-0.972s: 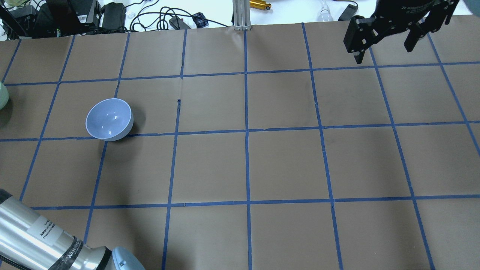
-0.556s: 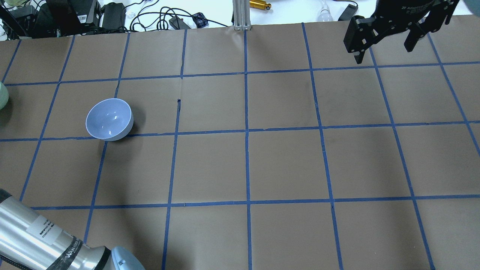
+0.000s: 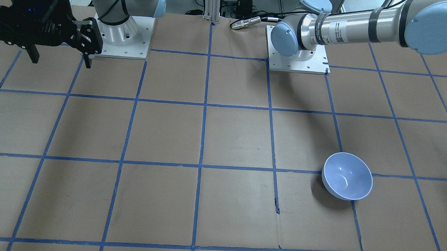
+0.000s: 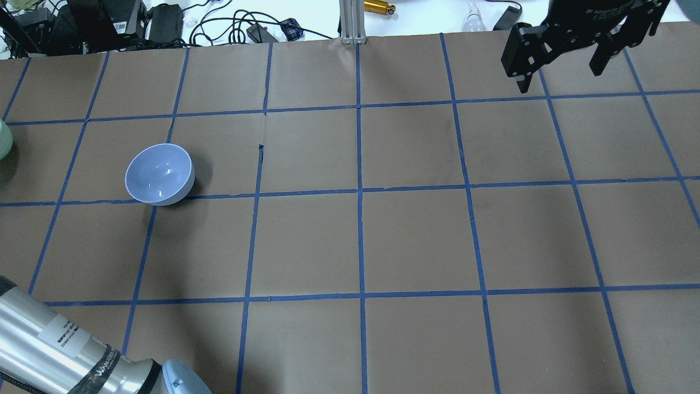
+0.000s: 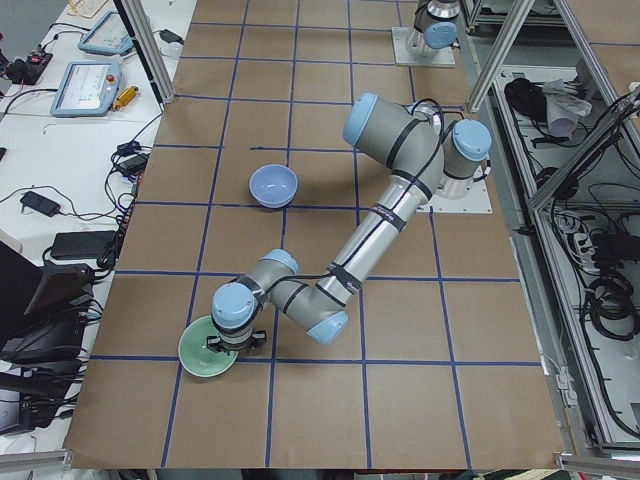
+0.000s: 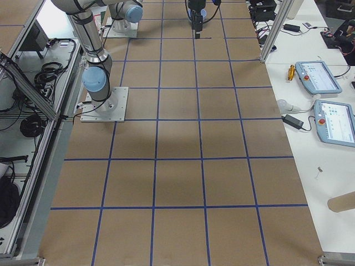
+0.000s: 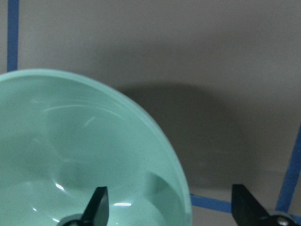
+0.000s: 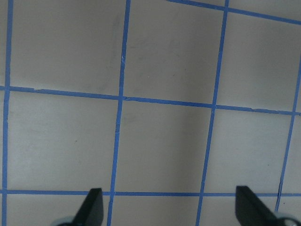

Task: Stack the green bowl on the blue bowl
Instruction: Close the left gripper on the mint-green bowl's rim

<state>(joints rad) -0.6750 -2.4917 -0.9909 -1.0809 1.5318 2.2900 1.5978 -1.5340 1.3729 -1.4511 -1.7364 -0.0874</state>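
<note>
Two fingers, left gripper (image 7: 169,207): spread wide, gripping nothing; one finger sits inside the green bowl (image 7: 70,155), the other outside it, with the rim between them.
Green bowl: upright on the table (image 5: 400,330), near its left end, under the left gripper.
Right gripper (image 4: 560,76): wide open, empty, hanging above the table, well apart from both bowls.
Blue bowl (image 4: 159,174): upright, empty, touching a tape line (image 4: 306,192), well apart from the green bowl.
</note>
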